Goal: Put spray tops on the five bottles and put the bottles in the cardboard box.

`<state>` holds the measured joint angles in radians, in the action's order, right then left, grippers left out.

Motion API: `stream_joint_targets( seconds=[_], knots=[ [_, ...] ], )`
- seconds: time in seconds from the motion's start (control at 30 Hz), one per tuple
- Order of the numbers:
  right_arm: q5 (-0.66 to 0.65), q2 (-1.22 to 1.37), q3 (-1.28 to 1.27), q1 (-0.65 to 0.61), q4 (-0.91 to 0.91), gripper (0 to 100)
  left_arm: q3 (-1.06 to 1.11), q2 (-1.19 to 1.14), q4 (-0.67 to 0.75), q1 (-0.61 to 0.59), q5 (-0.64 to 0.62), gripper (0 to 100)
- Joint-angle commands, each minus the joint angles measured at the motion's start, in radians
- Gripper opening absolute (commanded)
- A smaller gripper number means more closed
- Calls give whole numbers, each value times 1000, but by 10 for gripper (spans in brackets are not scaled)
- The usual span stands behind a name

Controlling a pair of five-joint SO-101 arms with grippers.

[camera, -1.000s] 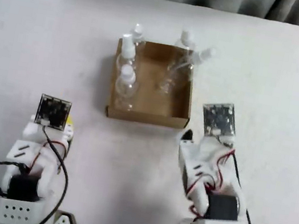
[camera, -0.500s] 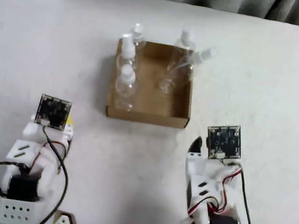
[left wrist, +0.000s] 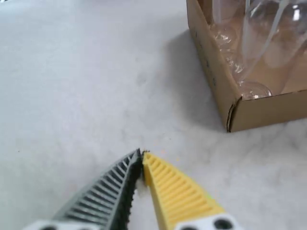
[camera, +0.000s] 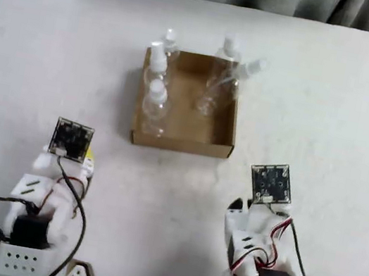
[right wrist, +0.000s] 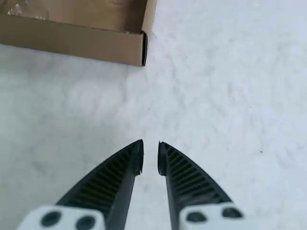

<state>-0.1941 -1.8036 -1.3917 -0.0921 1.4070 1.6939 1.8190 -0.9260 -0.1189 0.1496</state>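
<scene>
The cardboard box point(camera: 217, 147) sits mid-table and holds several clear bottles point(camera: 155, 101), each with a white spray top; one at the far right leans point(camera: 234, 77). The left wrist view shows the box's near corner point(left wrist: 225, 91) with bottle bases point(left wrist: 252, 88) inside. My left gripper point(left wrist: 142, 154), one grey and one yellow finger, is shut and empty, low over the table to the near left of the box point(camera: 87, 162). My right gripper point(right wrist: 149, 154), with black fingers, is shut but for a thin slit, holds nothing, and sits to the near right of the box's corner point(right wrist: 144, 45).
White table point(camera: 334, 100) all around the box. Both arm bases stand at the near edge. A curtain hangs behind the table's far edge.
The right arm has drawn back from the box's near right corner toward the near edge. The left arm has shifted slightly.
</scene>
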Motion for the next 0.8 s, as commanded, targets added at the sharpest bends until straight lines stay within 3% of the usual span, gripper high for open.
stream_joint_targets(
  seconds=[0.0,0.23,0.53,0.77],
  knots=[
    [0,1,5,8,38,31,-2,12,-98,5,11,20],
    [0,1,-58,8,8,29,-2,12,-236,5,9,20],
    [-3,4,-307,15,-142,29,-2,12,-296,5,6,20],
    [-3,2,-299,8,-140,29,-2,12,-362,5,5,20]
  ],
)
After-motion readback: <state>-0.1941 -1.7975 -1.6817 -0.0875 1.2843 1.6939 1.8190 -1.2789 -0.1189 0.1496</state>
